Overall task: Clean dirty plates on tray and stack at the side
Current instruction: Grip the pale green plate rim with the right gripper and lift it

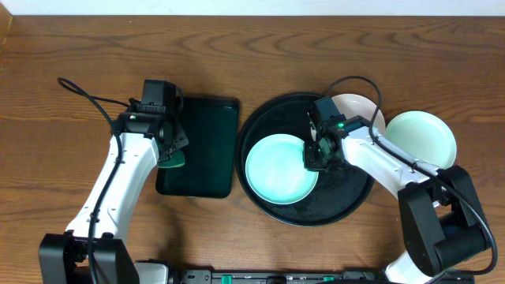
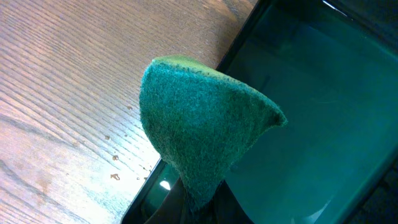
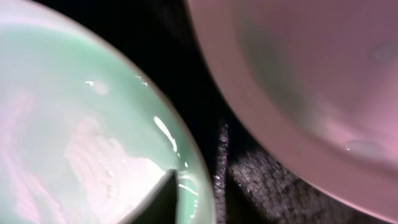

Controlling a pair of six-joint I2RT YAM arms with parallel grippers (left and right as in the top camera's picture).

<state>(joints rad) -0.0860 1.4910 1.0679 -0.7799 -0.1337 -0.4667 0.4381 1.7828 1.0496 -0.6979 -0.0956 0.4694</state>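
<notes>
A pale mint-green plate (image 1: 276, 170) lies on the left part of the round black tray (image 1: 347, 207). My right gripper (image 1: 316, 154) is at its right rim. In the right wrist view one finger lies inside the mint plate (image 3: 81, 124) and the other outside, so my right gripper (image 3: 199, 199) is open around the rim. A white plate (image 1: 359, 110) overlaps the tray's back right rim and shows close by in the wrist view (image 3: 298, 74). A second mint-green plate (image 1: 422, 138) lies on the table right of the tray. My left gripper (image 1: 172, 158) is shut on a green sponge (image 2: 205, 124).
A rectangular dark green tray (image 1: 205, 150) lies left of the black tray. The sponge hangs over its left edge, and the tray also shows in the left wrist view (image 2: 311, 124). Small droplets lie on the wooden table beside it.
</notes>
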